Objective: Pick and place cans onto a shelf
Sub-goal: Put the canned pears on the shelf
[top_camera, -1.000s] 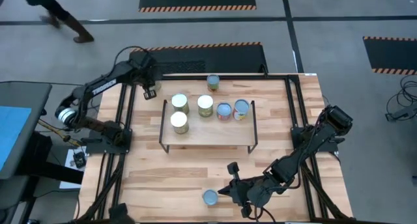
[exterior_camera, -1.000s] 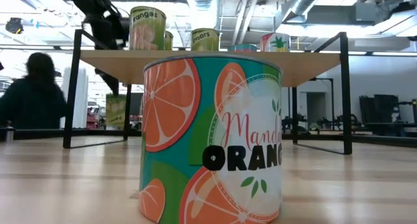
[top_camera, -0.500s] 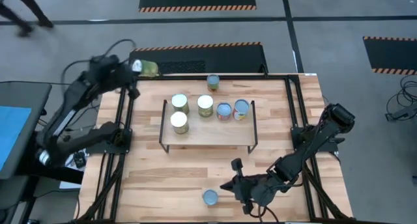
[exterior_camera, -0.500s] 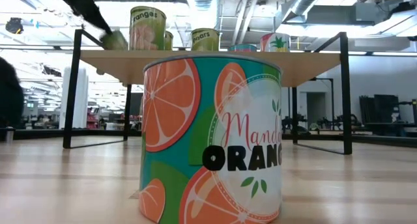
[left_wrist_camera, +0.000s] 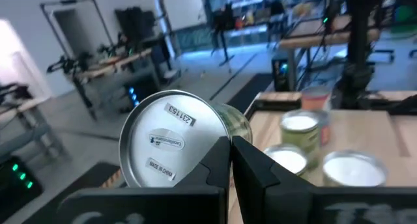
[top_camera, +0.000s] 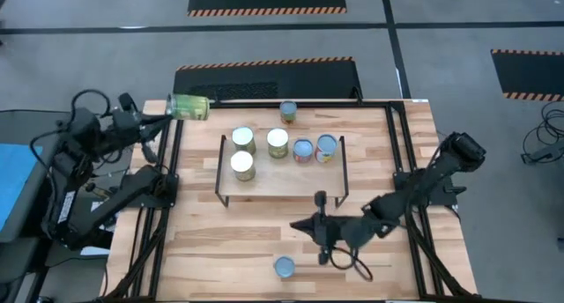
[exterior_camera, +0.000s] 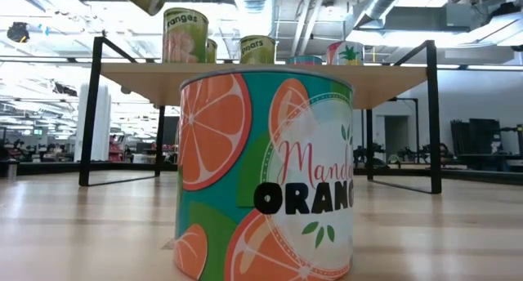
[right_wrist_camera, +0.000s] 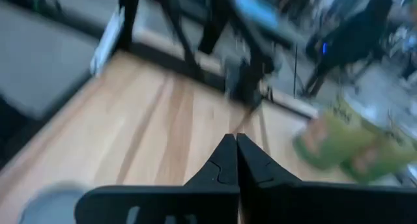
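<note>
cans: five stand upright on the shelf, namely two green-labelled at its left end, a third green one beside them, then a red-labelled can and a yellow-labelled can touching each other. a sixth can stands on the table behind the shelf. the orange can stands alone near the table's front edge and fills the low view. an eighth, green can appears on its side above the table's rear left corner, held in the left gripper; the wrist view shows its round end beside fingers pressed together, gripping it by the rim. the right gripper hangs above the table between shelf and orange can, its fingers closed tight with nothing between them.
</note>
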{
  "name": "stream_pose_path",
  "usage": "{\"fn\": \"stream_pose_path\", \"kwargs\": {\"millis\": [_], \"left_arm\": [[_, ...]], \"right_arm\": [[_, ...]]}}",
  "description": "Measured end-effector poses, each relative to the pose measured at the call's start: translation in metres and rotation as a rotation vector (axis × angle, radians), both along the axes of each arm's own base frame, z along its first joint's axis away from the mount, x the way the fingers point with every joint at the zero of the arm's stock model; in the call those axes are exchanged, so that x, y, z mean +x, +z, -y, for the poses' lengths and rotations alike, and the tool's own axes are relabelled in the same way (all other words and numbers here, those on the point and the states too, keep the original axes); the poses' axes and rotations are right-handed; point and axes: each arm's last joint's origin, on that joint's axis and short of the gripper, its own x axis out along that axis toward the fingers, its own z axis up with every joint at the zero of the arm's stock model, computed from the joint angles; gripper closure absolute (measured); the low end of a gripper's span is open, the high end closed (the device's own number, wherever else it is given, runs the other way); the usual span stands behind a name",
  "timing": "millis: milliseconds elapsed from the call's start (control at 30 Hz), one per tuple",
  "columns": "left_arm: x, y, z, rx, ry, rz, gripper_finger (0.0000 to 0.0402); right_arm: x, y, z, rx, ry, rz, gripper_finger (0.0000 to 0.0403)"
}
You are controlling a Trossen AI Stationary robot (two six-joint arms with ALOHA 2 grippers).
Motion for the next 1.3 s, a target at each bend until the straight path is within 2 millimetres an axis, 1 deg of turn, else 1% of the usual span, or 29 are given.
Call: {"fn": "stream_pose_path", "kwargs": {"millis": [100, 200, 333, 467, 533, 633, 733, 800, 900, 1033, 1100, 1200, 1300], "left_arm": [[-0.005, 0.000, 0.008, 0.003, -0.025, 0.029, 0.0401], [-0.007, 0.000, 0.014, -0.003, -0.074, 0.057, 0.0401], [-0.008, 0.001, 0.018, -0.013, -0.116, 0.085, 0.0401], [-0.009, 0.004, 0.020, 0.008, -0.136, 0.108, 0.0401], [-0.009, 0.005, 0.020, 0.008, -0.144, 0.116, 0.0401], [-0.009, 0.005, 0.020, 0.009, -0.145, 0.117, 0.0401], [-0.009, 0.005, 0.020, 0.004, -0.162, 0.118, 0.0401], [-0.009, 0.005, 0.020, 0.003, -0.165, 0.118, 0.0401], [-0.009, 0.005, 0.020, 0.004, -0.164, 0.117, 0.0401], [-0.009, 0.005, 0.021, 0.007, -0.171, 0.116, 0.0401], [-0.009, 0.005, 0.021, 0.008, -0.181, 0.115, 0.0401], [-0.009, 0.005, 0.021, 0.008, -0.184, 0.115, 0.0401], [-0.009, 0.005, 0.021, 0.009, -0.183, 0.115, 0.0401]], "right_arm": [[0.013, -0.004, 0.017, 0.070, 0.025, 0.144, 0.0398], [0.030, -0.005, 0.036, 0.161, 0.010, 0.266, 0.0385], [0.051, -0.005, 0.061, 0.251, -0.053, 0.434, 0.0349], [0.073, 0.004, 0.085, 0.335, -0.114, 0.572, 0.0308], [0.089, 0.011, 0.100, 0.383, -0.124, 0.616, 0.0287], [0.114, 0.018, 0.121, 0.441, -0.100, 0.636, 0.0258], [0.139, 0.023, 0.139, 0.461, -0.102, 0.622, 0.0234], [0.154, 0.028, 0.146, 0.463, -0.114, 0.627, 0.0222], [0.170, 0.034, 0.156, 0.464, -0.135, 0.637, 0.0211], [0.185, 0.042, 0.167, 0.493, -0.152, 0.665, 0.0208], [0.194, 0.044, 0.173, 0.528, -0.114, 0.680, 0.0211], [0.208, 0.043, 0.184, 0.619, -0.037, 0.674, 0.0217], [0.221, 0.038, 0.196, 0.691, -0.042, 0.662, 0.0222]]}}
